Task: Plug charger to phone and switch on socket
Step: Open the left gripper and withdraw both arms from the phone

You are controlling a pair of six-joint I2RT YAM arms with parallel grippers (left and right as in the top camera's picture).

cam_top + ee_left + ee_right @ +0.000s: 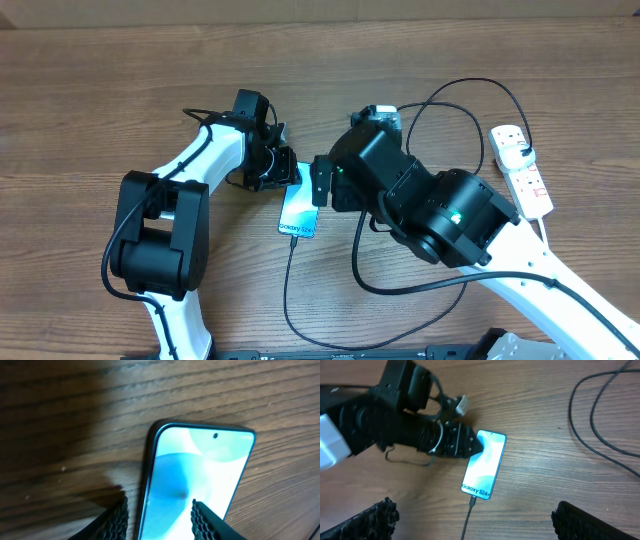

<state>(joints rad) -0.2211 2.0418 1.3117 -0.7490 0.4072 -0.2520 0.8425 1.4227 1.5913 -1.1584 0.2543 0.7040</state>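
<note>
The desk (90, 80) is a brown wood-grain top, its grain running from the left edge to the right in lighter and darker streaks. Beyond its far edge a pale beige strip (300, 8) spans the whole width. At the near right corner a small light grey shape (512, 346) is cut off by the frame; what it is cannot be told.

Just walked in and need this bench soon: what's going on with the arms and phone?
The phone lies lit on the table with the black charger cable at its bottom end, apparently plugged in. The left claw sits open at the phone's top edge. The right claw hovers wide open above. The power strip lies off to the right, no claw on it.
</note>
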